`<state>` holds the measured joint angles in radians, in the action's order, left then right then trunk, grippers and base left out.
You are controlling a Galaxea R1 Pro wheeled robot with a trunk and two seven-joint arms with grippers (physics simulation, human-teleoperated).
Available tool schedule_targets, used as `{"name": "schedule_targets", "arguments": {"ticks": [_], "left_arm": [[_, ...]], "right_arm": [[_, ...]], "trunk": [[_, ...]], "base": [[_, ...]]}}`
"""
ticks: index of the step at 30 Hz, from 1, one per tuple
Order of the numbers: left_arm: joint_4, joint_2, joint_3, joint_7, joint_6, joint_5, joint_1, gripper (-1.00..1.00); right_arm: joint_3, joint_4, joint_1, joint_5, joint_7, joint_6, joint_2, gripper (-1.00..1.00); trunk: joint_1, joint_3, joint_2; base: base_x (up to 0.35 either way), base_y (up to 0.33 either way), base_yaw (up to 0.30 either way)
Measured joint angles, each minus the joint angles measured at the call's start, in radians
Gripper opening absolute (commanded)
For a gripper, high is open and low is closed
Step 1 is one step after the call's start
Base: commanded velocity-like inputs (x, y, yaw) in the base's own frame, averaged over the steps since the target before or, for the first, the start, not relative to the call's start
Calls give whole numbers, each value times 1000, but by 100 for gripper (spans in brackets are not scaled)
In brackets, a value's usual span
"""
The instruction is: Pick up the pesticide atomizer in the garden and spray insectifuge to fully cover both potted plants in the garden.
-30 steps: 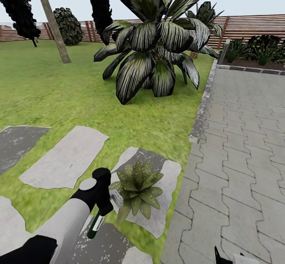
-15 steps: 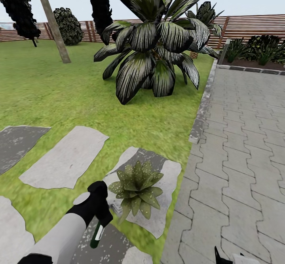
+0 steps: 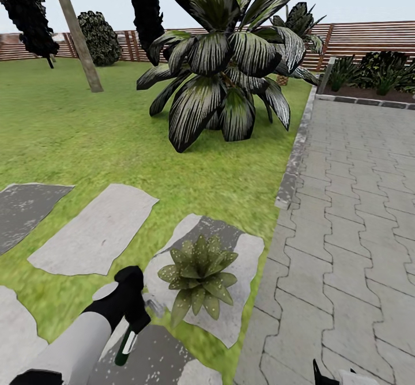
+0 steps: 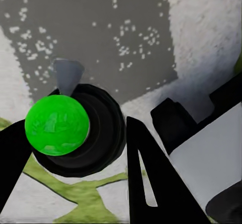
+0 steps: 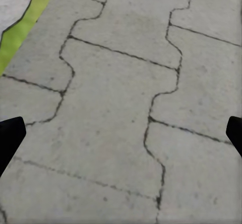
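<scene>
While the left gripper (image 3: 134,321) hangs low over the stepping stones (image 3: 95,232) at the bottom left of the head view, its black fingers are clamped around the pesticide atomizer (image 3: 125,344), whose dark green body with a white label slants down and toward the robot below the wrist. Seen from the left wrist camera, the atomizer (image 4: 58,126) appears end-on as a bright green disc set in a black round collar, with a small grey nozzle tip beside it, and one dark finger (image 4: 151,178) of the left gripper (image 4: 75,173) rises just beside the collar, above a dark speckled stone (image 4: 101,38) and a strip of grass. One potted plant (image 3: 199,272), a low rosette of pale-speckled pointed leaves, stands on a pale stepping stone just to the right of the gripper, near it but apart from the bottle. Beyond lie the lawn (image 3: 75,131), a large dark broad-leaved shrub (image 3: 230,62), a slanted tree trunk (image 3: 75,30) and the brown slat fence (image 3: 357,39). Interlocking grey paving (image 3: 357,218) runs along the right side. From the right wrist camera, the two fingertips of the right gripper (image 5: 121,138) sit far apart at opposite edges, spread wide with nothing between them, over the paving (image 5: 116,98).
</scene>
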<state>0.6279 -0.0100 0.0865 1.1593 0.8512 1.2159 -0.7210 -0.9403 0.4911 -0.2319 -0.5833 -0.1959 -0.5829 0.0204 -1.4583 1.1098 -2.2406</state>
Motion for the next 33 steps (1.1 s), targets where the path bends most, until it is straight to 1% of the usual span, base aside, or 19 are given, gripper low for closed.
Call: {"name": "schedule_targets", "arguments": {"ticks": [2,5,10,12,14,18,22,27,33], "left_arm": [[-27,1,1,0,0,0,0,-100],[-27,-7,-2,0,1,0,-5,-100],[-21,-29,-2,11,6,-2,-20,-100],[-21,-37,-2,20,6,-1,-38,-100],[-22,-37,-2,23,4,0,-44,-100],[-24,-34,-1,15,0,7,-31,-100],[-28,-32,-3,12,2,1,-31,-100],[-37,-34,-3,9,2,6,-29,-100],[-37,-37,-3,9,1,4,-29,-100]], "right_arm": [[0,0,0,0,0,0,0,100],[0,0,0,0,0,0,0,100],[-1,0,0,0,0,0,0,100],[-1,0,0,0,0,0,0,100],[-1,0,0,0,0,0,0,100],[-1,0,0,0,0,0,0,100],[-1,0,1,0,0,0,0,100],[0,0,0,1,0,0,0,100],[-1,0,0,1,0,0,0,100]], "trunk": [[0,0,0],[0,0,0],[0,0,0],[0,0,0],[0,0,0],[0,0,0],[0,0,0],[0,0,0],[0,0,0]], "base": [[0,0,0],[0,0,0],[0,0,0],[0,0,0],[0,0,0],[0,0,0],[2,0,0],[244,0,0],[36,0,0]]}}
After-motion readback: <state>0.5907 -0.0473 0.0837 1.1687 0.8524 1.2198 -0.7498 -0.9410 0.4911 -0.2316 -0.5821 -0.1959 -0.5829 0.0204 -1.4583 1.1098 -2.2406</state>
